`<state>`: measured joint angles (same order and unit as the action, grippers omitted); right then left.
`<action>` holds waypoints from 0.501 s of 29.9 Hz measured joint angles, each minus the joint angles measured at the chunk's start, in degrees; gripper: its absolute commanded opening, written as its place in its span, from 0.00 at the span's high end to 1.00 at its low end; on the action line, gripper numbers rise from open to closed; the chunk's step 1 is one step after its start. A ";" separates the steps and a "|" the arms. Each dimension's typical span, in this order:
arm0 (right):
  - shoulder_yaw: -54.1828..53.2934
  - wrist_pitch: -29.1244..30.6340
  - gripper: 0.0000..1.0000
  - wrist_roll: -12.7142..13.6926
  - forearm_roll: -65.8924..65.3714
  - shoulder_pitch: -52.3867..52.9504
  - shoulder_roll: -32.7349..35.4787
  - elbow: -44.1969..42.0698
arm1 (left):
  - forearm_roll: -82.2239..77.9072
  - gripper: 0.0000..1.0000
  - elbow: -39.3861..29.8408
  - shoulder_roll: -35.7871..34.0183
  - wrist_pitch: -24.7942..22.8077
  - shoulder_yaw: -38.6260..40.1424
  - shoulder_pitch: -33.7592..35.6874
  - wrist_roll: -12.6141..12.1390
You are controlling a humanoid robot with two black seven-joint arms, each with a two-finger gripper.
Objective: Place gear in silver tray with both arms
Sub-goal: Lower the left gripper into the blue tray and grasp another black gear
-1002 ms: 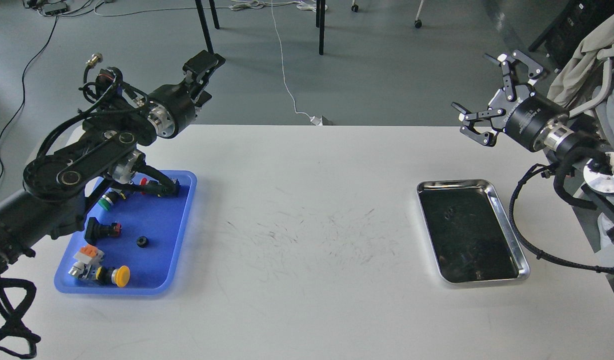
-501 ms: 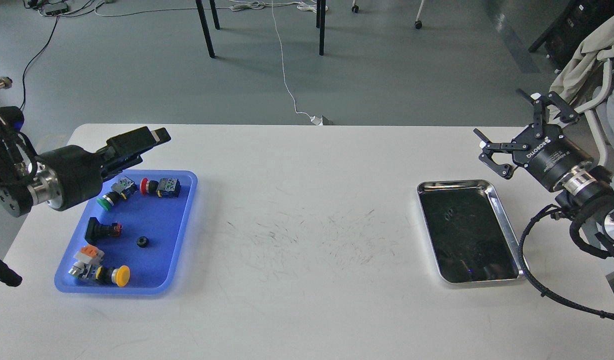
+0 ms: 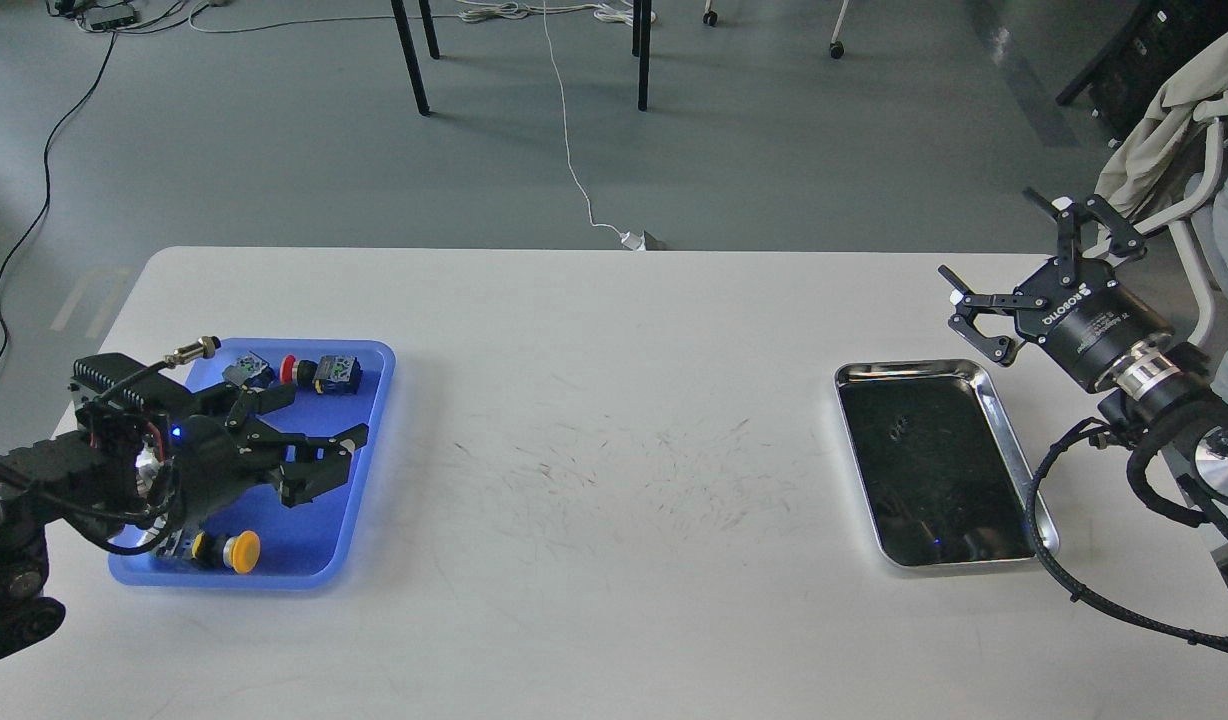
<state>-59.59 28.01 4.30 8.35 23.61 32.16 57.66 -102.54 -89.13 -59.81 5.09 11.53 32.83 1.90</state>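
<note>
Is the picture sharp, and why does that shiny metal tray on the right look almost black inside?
Head view: sharp throughout, evenly lit, with only soft shadows under the shiny rectangular metal tray and the blue plastic tray. The metal tray's bottom is dark because it mirrors its surroundings; its rim catches bright glare. The open black left gripper hides some of the blue tray's parts; the open right gripper is crisp, not blurred.

The left arm [image 3: 124,470] hides much of the blue tray [image 3: 369,420] (its middle parts) — gear unseen.

Two trays: one blue tray [image 3: 369,440], one silver tray [image 3: 1014,440]; two arms
</note>
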 measured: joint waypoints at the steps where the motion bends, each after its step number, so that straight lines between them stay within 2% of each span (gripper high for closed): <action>1: -0.01 -0.01 0.03 0.00 0.00 0.03 -0.03 0.00 | -0.18 0.04 1.05 0.48 0.03 -0.03 -0.33 0.15; 7: -0.18 -0.01 0.03 0.00 -0.07 0.21 -0.03 0.00 | -0.44 0.06 6.02 3.34 0.17 -0.16 -2.66 1.28; 15: -0.06 -0.01 0.03 0.00 -0.10 0.21 0.41 0.00 | -2.71 0.18 10.10 5.45 2.94 -0.17 -4.87 1.35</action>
<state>-59.64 28.00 4.30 8.25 23.82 32.58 57.66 -105.26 -79.03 -54.36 8.03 11.36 27.95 3.25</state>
